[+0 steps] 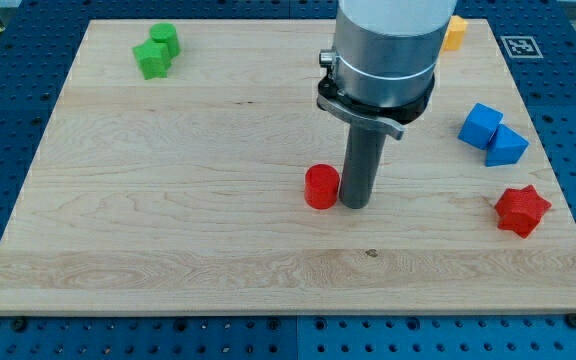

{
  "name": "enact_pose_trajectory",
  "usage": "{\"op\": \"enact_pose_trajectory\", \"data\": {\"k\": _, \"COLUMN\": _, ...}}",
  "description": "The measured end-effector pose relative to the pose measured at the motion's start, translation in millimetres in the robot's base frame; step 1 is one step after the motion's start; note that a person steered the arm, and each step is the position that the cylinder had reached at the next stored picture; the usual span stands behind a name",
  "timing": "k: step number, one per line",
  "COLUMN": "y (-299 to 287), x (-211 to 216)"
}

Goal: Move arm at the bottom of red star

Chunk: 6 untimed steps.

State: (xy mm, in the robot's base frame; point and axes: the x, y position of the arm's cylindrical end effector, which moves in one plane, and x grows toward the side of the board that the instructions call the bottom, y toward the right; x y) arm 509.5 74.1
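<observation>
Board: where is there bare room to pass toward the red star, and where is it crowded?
Bare: the bottom strip below my tip and the red cylinder, running right under the red star; also the left half below the green blocks. Crowded: the right edge, blue blocks just above the star.

Red star (522, 210), red cylinder (320, 187), blue blocks (492, 134), green blocks (156, 51), orange block (454, 32); pale wood-grain board (168, 220).

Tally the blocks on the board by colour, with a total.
Green: 2, touching, at the view's top left
Red: 2, a cylinder beside my tip, and a star
Blue: 2, touching, at the view's right
Orange: 1, partly hidden behind the arm
Total: 7
</observation>
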Motion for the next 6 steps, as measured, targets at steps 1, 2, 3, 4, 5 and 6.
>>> {"op": "enact_pose_trajectory", "data": {"k": 1, "y": 29.5, "x": 11.1}}
{"op": "enact_pose_trajectory", "data": {"k": 2, "y": 31.4, "x": 13.9}}
{"op": "enact_pose_trajectory", "data": {"k": 3, "y": 35.8, "x": 35.5}}
{"op": "enact_pose_trajectory", "data": {"k": 4, "y": 41.8, "x": 42.4}}
{"op": "enact_pose_trajectory", "data": {"k": 5, "y": 53.1, "x": 55.6}}
{"op": "enact_pose_trajectory", "data": {"k": 6, "y": 53.6, "x": 64.0}}
